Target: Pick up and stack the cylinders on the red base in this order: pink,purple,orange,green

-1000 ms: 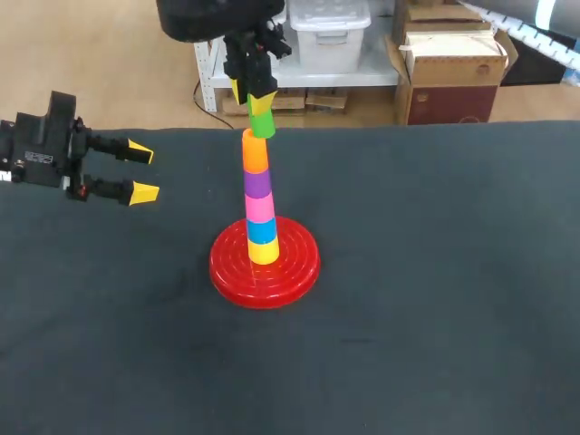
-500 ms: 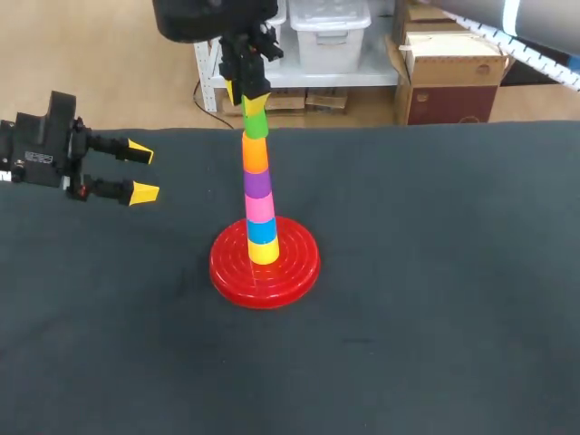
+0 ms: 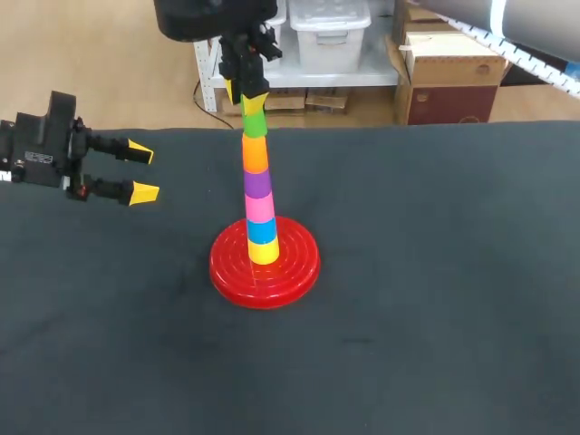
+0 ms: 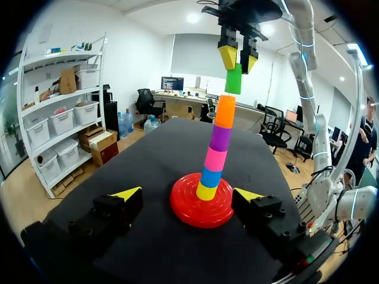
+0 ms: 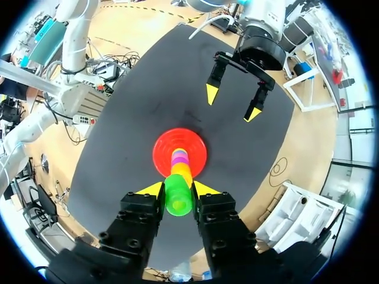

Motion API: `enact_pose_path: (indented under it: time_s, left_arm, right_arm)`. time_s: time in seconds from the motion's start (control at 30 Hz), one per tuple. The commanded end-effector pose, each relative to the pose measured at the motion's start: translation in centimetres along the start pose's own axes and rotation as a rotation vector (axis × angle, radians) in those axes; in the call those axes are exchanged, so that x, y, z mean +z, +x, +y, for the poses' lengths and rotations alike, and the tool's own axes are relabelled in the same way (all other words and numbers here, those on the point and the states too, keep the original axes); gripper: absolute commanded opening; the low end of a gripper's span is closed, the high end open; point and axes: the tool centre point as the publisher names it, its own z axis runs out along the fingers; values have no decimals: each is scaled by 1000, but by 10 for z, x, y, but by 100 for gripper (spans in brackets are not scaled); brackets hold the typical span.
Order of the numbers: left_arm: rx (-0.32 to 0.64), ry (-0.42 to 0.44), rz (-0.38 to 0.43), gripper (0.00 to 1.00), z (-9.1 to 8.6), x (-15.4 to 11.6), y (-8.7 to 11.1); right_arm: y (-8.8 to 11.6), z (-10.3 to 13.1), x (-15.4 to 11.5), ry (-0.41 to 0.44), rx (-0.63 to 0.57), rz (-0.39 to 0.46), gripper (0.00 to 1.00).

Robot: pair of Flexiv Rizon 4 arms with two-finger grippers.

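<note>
A red base (image 3: 231,272) stands mid-table and carries a stack: yellow (image 3: 264,252), blue (image 3: 263,231), pink (image 3: 260,207), purple (image 3: 257,184) and orange (image 3: 255,154) cylinders. Just above the orange one is the green cylinder (image 3: 255,122), not yet resting on it. My right gripper (image 3: 246,93) comes down from above and is shut on the green cylinder (image 5: 177,200). My left gripper (image 3: 138,172) hangs open to the left of the stack, holding nothing. The left wrist view shows the stack ahead, with the green cylinder (image 4: 234,78) between the right gripper's (image 4: 238,59) yellow tips.
The dark cloth table (image 3: 435,290) spreads wide around the base. Its far edge runs just behind the stack. In the right wrist view the left gripper (image 5: 232,102) lies beyond the red base (image 5: 163,155).
The right gripper carried the tilted green cylinder slightly left, bringing it upright in line with the top of the orange one. The left arm has not moved.
</note>
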Motion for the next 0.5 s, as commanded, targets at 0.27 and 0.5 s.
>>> enact_pose_path:
  time_s: [0.27,0.5]
  left_arm:
    - [3,3,-3,100,1,0,1]
    - [3,3,-3,100,1,0,1]
  right_arm:
    - [1,-4,5,3,5,-13,0]
    - [1,-4,6,3,9,-21,0]
